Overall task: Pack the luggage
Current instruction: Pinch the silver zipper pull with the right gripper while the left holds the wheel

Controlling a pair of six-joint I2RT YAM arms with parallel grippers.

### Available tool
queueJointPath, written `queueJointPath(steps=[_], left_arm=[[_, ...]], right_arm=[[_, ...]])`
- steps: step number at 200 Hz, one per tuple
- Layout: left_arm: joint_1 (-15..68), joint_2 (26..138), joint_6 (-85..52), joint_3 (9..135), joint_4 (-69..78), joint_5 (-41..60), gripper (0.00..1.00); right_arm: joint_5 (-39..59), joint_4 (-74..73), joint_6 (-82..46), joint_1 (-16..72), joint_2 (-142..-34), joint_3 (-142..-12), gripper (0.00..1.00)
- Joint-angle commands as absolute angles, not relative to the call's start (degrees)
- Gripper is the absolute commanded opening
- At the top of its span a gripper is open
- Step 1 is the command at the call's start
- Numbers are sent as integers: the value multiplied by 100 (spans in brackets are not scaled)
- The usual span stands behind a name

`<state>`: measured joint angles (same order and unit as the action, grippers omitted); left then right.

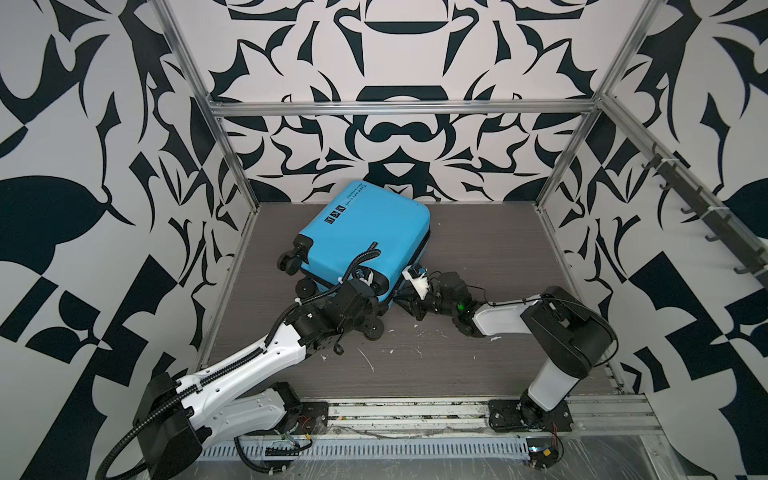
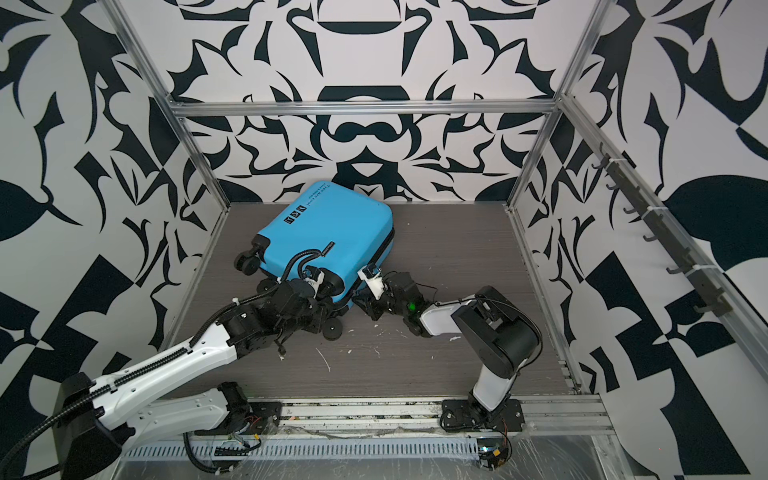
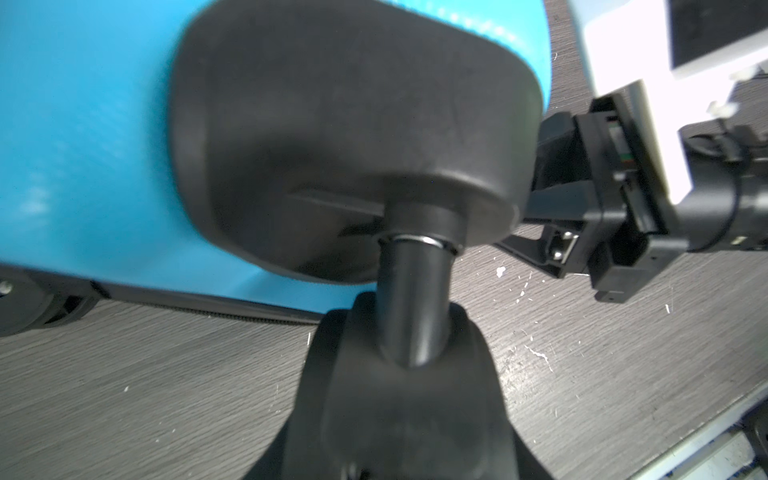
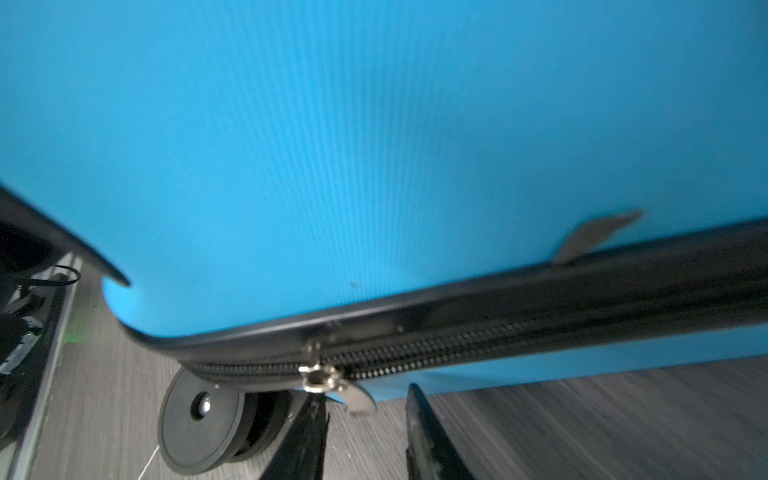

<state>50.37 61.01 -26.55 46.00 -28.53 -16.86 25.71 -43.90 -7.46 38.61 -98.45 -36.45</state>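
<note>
The zipper pull point(image 4: 322, 380) of the luggage point(image 4: 374, 145) lies just ahead of the right gripper point(image 4: 365, 399), between its parted, empty jaws, with the zipper running crosswise.

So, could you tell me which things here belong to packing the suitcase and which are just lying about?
Belongs to the job:
- suitcase, lying flat
- its zip pull
- right end effector, open at that pull
- left end effector, at a wheel mount

Just lying about:
- white scraps on the table
- hook rail on the side wall
</note>
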Motion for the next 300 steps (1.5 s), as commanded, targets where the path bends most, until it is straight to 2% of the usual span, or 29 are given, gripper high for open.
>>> queueJointPath(steps=[1, 47, 132, 178, 192, 219, 243, 300], left_arm=[[4948, 6058, -2980, 4622, -3221, -1977, 0], [4948, 6087, -2969, 4658, -3246, -1982, 0], [4948, 6075, -2982, 4657, -3278, -1982, 0], [4948, 6088, -2984, 4651, -3276, -1978, 0], [4948, 6081, -2988, 4641, -3270, -1984, 0], [4946, 6053, -2997, 4641, -3306, -1988, 0], [4945, 6025, -2995, 4657, -3354, -1995, 0], [4844, 5943, -2962, 4588, -3480, -1947, 0]], right_arm=[[2839, -4802, -886, 3894, -9821, -3894, 34], [2567, -5142, -1050, 3875, -9913, -3841, 29], [2535, -5581, -1412, 3786, -9970, -3784, 10], [2571, -5513, -1441, 3779, -9891, -3762, 3], [2551, -5461, -1437, 3778, -9864, -3761, 5], [2496, -5405, -1442, 3779, -9838, -3736, 23], [2549, -5419, -1416, 3752, -9844, -3722, 32], [3118, -5402, -1415, 3639, -9853, -3864, 35]])
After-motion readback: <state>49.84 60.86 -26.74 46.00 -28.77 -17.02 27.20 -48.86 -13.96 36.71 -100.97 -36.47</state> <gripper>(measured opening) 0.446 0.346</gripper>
